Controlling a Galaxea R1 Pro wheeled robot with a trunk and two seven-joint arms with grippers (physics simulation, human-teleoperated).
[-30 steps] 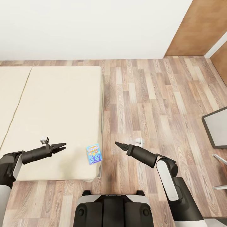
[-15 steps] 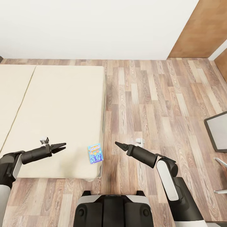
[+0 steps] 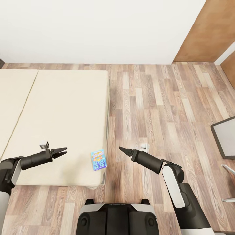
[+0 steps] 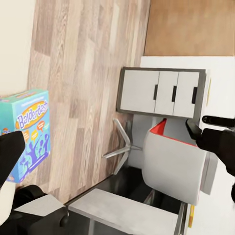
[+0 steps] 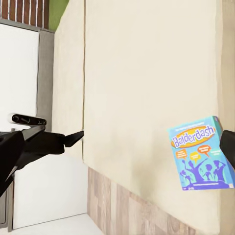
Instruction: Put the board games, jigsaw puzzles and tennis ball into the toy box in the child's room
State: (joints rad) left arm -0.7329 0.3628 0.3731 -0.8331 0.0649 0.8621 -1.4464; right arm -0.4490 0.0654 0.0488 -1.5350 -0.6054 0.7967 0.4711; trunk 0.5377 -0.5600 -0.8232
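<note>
The bed (image 3: 55, 124) lies at ten o'clock, the blue board game (image 3: 98, 159) flat on its near corner at eleven. The left pincer (image 3: 62, 151) hovers over the mattress, slightly parted and empty; the right pincer (image 3: 123, 149) is open, empty, above the floor. Best to roll closer, then pinch the box's overhanging edge.

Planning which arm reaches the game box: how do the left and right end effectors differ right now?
The left end effector hovers over the bed, fingers parted; the right end effector hangs over the floor, fingers parted too. Both are empty, flanking the blue game box at the mattress corner.
</note>
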